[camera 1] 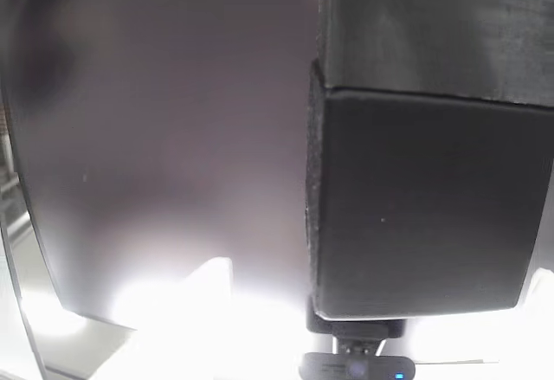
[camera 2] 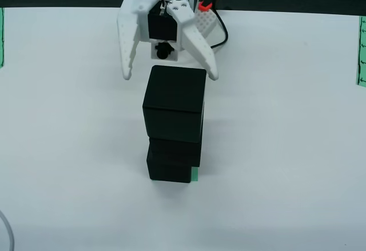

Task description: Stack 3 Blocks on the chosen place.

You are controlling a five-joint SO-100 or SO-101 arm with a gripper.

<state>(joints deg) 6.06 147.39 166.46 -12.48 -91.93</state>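
view from above, left to right: a thin green strip at the left edge of the white table, marks on it too small to read. centre: three blocks stacked in one column, the top cube sitting a touch off-square over the two below. a sliver of the chosen place peeks out green at the lower right corner of the bottom cube, so the stack stands on it. just behind the top cube, the gripper, white fingers spread apart, tips either side of the cube's far edge and holding nothing.

view that rides on the gripper: dark blurred surface left, the side of a block close at right, another dark face above it.

judgement: stacking looks done; step in hand is the release and pull-away. best to back straight away, level, with fingers kept wide, no sideways drift, since the top cube overhangs slightly and a brush could topple it.

right edge: second green strip with black hand-drawn symbols, not legible. no brand or readable writing anywhere.
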